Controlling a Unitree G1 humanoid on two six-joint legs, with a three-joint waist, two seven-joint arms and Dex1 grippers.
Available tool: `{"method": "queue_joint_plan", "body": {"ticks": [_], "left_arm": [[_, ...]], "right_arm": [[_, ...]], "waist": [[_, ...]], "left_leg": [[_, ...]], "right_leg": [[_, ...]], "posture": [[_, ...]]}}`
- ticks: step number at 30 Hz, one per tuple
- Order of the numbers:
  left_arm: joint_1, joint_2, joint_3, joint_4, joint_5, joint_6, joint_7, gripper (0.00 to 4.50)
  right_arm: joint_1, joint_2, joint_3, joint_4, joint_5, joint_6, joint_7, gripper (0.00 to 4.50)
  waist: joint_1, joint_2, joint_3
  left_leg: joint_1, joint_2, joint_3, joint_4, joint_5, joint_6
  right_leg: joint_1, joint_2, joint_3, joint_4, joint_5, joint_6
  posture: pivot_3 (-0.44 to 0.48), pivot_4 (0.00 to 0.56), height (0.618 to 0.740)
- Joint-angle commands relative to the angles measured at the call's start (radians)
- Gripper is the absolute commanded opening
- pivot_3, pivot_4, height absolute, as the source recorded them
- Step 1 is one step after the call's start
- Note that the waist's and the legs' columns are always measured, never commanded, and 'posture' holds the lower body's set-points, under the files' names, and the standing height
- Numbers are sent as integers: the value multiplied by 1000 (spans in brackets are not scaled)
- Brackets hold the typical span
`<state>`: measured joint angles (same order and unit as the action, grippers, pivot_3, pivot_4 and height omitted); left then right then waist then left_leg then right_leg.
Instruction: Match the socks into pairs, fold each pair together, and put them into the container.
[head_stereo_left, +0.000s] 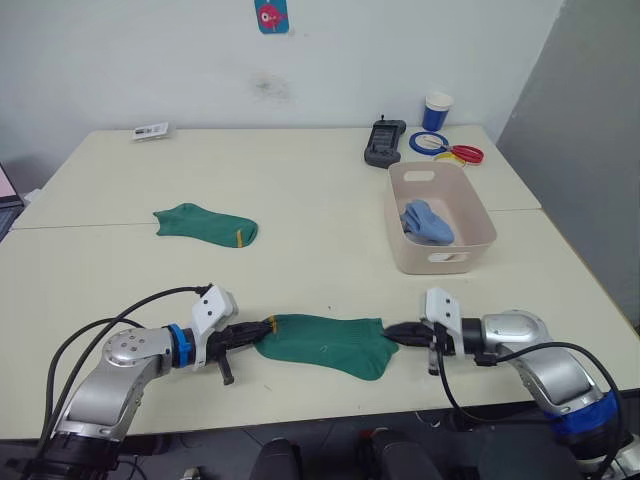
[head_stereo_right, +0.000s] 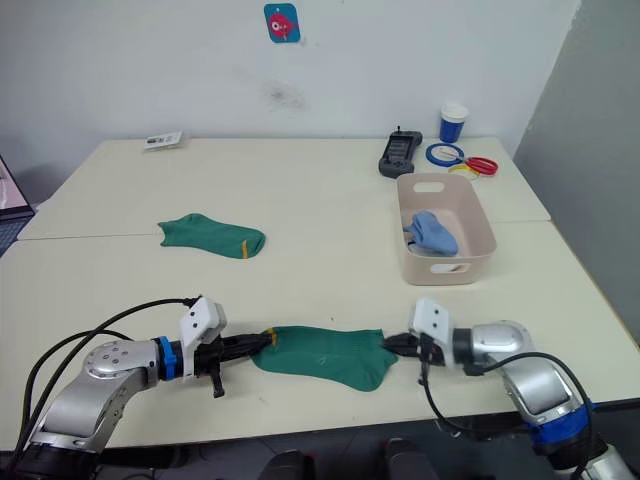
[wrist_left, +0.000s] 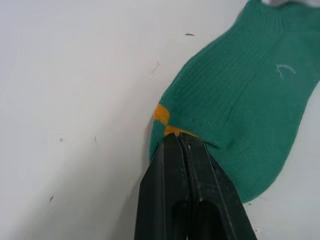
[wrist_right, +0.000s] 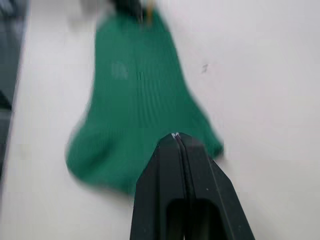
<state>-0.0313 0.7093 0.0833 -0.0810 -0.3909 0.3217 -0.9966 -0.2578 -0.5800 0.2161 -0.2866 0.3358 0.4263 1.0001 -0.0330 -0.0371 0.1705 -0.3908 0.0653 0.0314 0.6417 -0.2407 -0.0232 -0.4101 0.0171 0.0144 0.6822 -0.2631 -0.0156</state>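
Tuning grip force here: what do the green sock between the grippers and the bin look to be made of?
Green sock: soft ribbed knit fabric, matte; fine vertical ribs and a woven yellow band show in the left wrist view, where the left gripper pinches it. The right gripper holds the other end. Bin: apparently rigid moulded plastic, smooth pale pink-beige with a faint sheen, rounded corners and cut-out handle slots.

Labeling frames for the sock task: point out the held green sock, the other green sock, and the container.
held green sock (head_stereo_left: 325, 343), left eye view, middle of its body
other green sock (head_stereo_left: 204, 223), left eye view, middle of its body
container (head_stereo_left: 477, 213), left eye view, right rim
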Motion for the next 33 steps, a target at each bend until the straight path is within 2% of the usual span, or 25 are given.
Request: {"method": "queue_joint_plan", "body": {"ticks": [1,3,7,10,13,15,17,20,24,28,33], "left_arm": [[37,-35,176,-5,-41,-33,116,362],[73,-64,254,-14,-54,-36,180,795],[150,-130,345,-55,-48,-63,291,2088],[185,-186,376,-81,-29,-88,378,3029],[193,-231,354,-99,-7,-105,433,3967],[173,-247,324,-99,13,-113,457,4454],[105,-239,282,-60,57,-117,478,4454],[-68,-221,209,68,103,-99,479,4454],[-382,-223,110,375,179,-109,474,4454],[-678,-258,48,766,244,-146,479,4454],[-889,-277,36,1125,304,-186,588,4454]], "right_arm": [[-64,18,-53,-124,38,92,-88,563],[-102,47,-48,-144,30,120,-138,1135],[-185,110,-22,-126,-5,140,-216,2551],[-239,161,-13,-80,-27,128,-258,3554],[-267,195,-9,-43,-51,110,-290,4496],[-272,208,-9,-36,-52,114,-299,4500],[-274,206,-4,-40,-57,116,-299,4500],[-267,200,-5,-47,-61,117,-307,4500],[-255,189,-9,-60,-79,117,-327,4500],[-242,186,-19,-81,-86,132,-351,4500],[-225,179,-21,-113,-89,151,-379,4500]], "waist": [[0,0,0],[0,-1,0],[3,-1,0],[4,-1,0],[6,-1,-1],[8,-1,-1],[11,-1,-1],[17,-2,-1],[22,-3,-1],[20,-4,-1],[5,-4,-1]], "left_leg": [[0,0,0,0,0,0],[0,0,-1,0,0,0],[0,0,-1,-1,0,0],[-1,-1,0,-1,0,0],[-2,-1,0,-1,0,0],[-3,-1,0,-1,0,0],[-4,-1,0,0,0,0],[-5,-2,-1,0,0,0],[-5,-3,-1,1,0,0],[-9,-3,-1,2,0,0],[-10,-2,-1,2,-1,1]], "right_leg": [[0,0,0,0,0,0],[0,-1,0,-1,0,0],[0,-1,0,-1,0,0],[-1,-3,0,-1,0,0],[-1,-3,0,-1,0,0],[-1,-3,-2,-2,0,0],[-1,-3,-2,-2,0,0],[-2,-2,-3,-1,0,0],[-2,0,-4,-1,0,0],[-4,2,-4,-2,1,1],[-6,2,-4,-2,1,1]], "posture": [[0,150,740],[0,150,740],[0,150,740],[0,150,740],[0,150,740],[0,150,740],[0,150,740],[0,150,740],[0,150,740],[0,150,740],[0,150,740]]}}
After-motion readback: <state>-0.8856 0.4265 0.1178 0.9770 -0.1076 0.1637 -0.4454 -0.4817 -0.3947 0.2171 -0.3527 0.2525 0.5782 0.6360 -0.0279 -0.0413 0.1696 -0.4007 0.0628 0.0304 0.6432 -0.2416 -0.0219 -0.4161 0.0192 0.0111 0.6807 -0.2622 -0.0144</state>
